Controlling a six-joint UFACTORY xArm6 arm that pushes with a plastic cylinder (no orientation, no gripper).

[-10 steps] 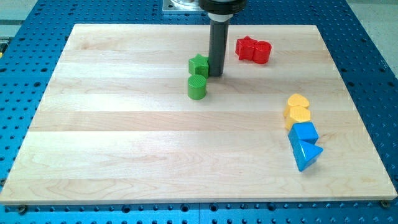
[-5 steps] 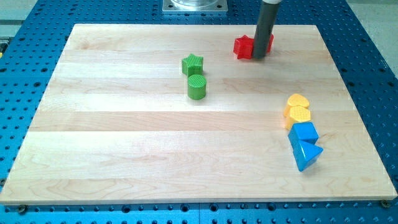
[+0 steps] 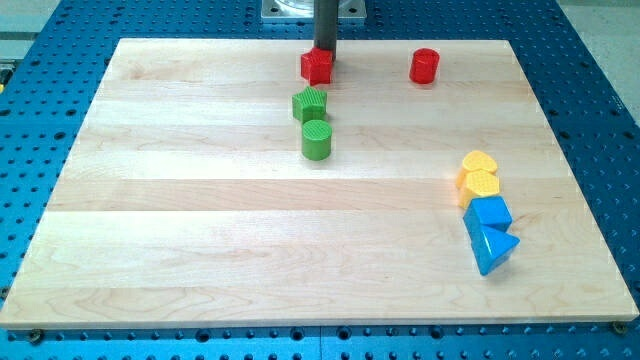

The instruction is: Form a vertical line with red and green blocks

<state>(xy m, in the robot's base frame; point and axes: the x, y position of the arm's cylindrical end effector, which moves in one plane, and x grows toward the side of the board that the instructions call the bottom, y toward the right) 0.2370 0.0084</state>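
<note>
Camera view shows a wooden board (image 3: 200, 250) lying on a blue perforated table (image 3: 600, 80). The arm has no hand or jaws, only a straight dark rod that grasps nothing; my tip (image 3: 324, 51) meets the far edge of a red block (image 3: 317, 66) near the view's top, touching or just behind it, and the exact contact cannot be made out. That red block has an irregular, star-like outline.

Below it, toward the view's bottom, sit a green star-shaped block (image 3: 310, 104) and then a green cylinder (image 3: 317, 139), the two greens just beside each other. The red block, the green star and the green cylinder lie roughly one under another, the star a little to the view's left.

A red cylinder (image 3: 424, 66) stands well apart at the view's right, level with the first red block.

At the view's right edge, two yellow blocks (image 3: 479, 174) touch each other, and just beneath them a blue block (image 3: 489, 213) and a blue triangular block (image 3: 493, 246) crowd together.
</note>
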